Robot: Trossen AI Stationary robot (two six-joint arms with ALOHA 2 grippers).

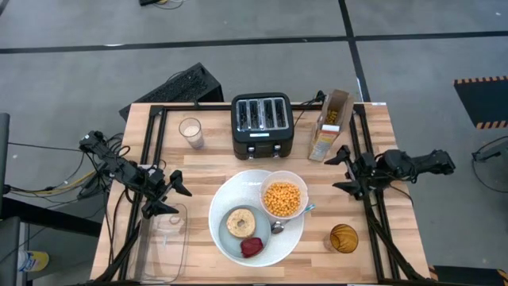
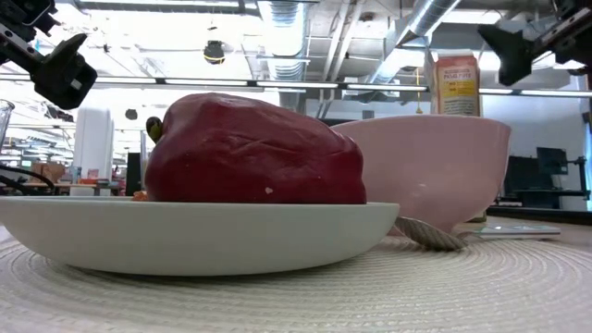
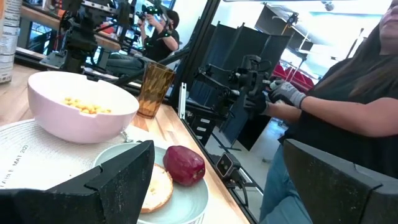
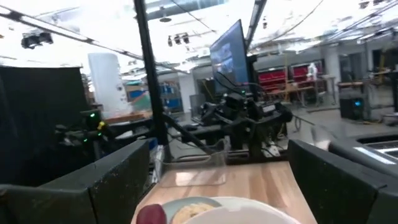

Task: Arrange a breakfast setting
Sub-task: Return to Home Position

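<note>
Setting: large round white plate, laid, between both arms.
Left claw: at its 9 o'clock, fingers apart, empty.
Right claw: 3 o'clock, apart, empty.

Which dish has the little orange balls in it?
The pale pink bowl, full of orange cereal. The pale blue-grey plate beside it holds a bagel and a red food piece instead.
</note>
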